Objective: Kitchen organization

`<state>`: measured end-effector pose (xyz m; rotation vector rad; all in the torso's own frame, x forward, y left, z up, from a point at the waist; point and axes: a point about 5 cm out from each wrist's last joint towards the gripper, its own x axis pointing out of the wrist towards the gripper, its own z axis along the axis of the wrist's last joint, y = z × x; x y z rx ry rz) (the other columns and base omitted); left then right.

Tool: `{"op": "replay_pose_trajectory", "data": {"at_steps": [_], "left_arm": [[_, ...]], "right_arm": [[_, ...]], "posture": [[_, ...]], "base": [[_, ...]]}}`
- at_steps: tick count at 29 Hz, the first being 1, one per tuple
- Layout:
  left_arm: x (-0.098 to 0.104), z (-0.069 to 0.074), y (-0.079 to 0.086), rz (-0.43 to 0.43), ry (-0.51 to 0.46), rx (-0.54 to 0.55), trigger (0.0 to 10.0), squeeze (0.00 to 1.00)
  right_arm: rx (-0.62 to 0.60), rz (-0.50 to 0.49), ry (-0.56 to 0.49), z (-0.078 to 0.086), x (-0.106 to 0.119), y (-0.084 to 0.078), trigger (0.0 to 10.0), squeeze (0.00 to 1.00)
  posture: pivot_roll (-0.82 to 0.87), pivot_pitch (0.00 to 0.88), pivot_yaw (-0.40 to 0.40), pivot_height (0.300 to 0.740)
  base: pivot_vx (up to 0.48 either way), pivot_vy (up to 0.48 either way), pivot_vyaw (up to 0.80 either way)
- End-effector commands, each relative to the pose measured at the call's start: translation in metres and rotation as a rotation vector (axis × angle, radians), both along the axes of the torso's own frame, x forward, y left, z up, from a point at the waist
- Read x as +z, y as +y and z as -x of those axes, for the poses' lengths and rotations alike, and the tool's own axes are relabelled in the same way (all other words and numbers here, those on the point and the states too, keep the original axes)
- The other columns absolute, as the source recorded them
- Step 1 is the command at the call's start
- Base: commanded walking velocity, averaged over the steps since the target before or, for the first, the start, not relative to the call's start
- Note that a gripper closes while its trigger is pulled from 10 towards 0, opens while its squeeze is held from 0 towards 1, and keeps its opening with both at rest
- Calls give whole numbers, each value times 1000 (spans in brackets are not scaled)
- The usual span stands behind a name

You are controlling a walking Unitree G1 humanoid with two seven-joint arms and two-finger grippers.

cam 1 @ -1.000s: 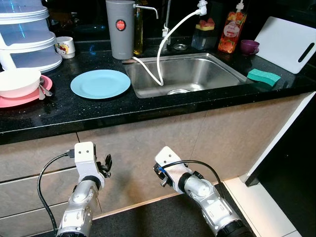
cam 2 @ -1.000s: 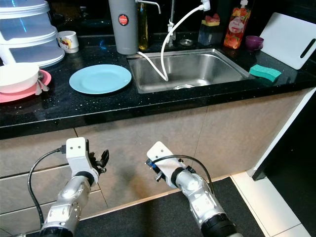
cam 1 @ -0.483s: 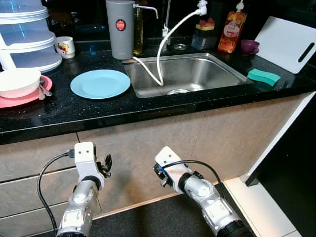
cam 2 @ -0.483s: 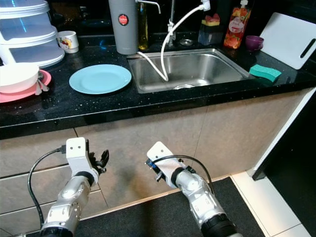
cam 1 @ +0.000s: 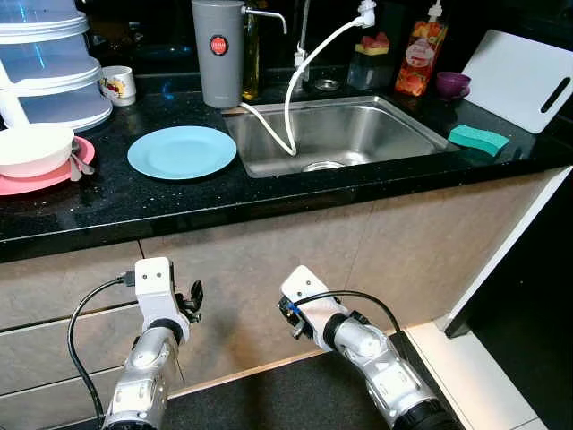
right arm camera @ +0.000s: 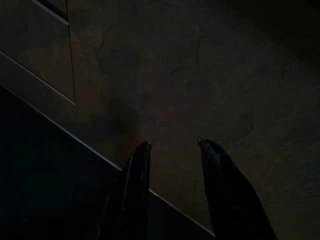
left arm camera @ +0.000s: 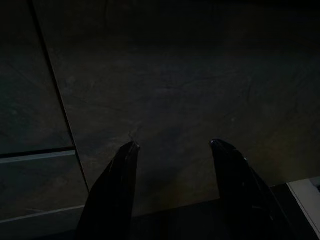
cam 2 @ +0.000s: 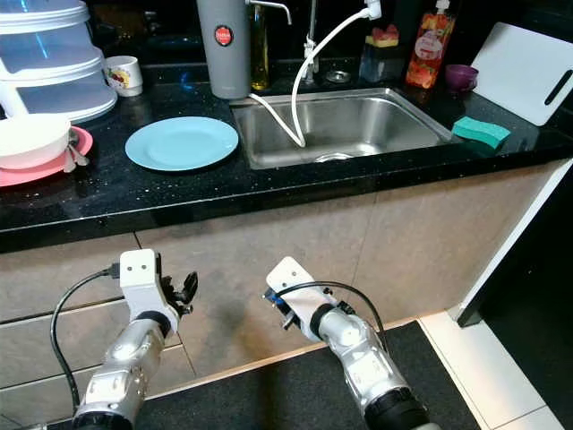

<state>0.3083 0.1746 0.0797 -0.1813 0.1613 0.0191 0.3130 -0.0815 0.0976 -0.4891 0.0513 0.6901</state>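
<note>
Both tools low, fingers apart.

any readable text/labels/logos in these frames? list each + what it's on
Red round badge on the grey canister: there is print, too small to read.
Label on the orange bottle: patterned, no legible words.
Print on the white mug: a picture, blurred, no words to make out.
Nothing else carries text that can be read.

Parted claw before dim cabinet panel
</note>
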Motion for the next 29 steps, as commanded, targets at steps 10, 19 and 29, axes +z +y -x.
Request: {"op": "replay_pose_trajectory", "data": {"at_steps": [10, 19, 29], "left_arm": [[-4, 2, -1, 9, 20, -4, 10000, 0], [-4, 2, -2, 10, 21, -4, 10000, 0], [-4, 1, -2, 9, 20, -5, 10000, 0]], "right_arm": [[-3, -6, 7, 2, -2, -2, 10000, 0], [-4, -6, 8, 2, -2, -2, 10000, 0], [-4, -5, 8, 2, -2, -2, 10000, 0]], "posture": [[-102, 79, -4, 740], [-102, 80, -5, 740], [-102, 71, -9, 740]], "base": [[0, 0, 0], [0, 0, 0], [0, 0, 0]]}}
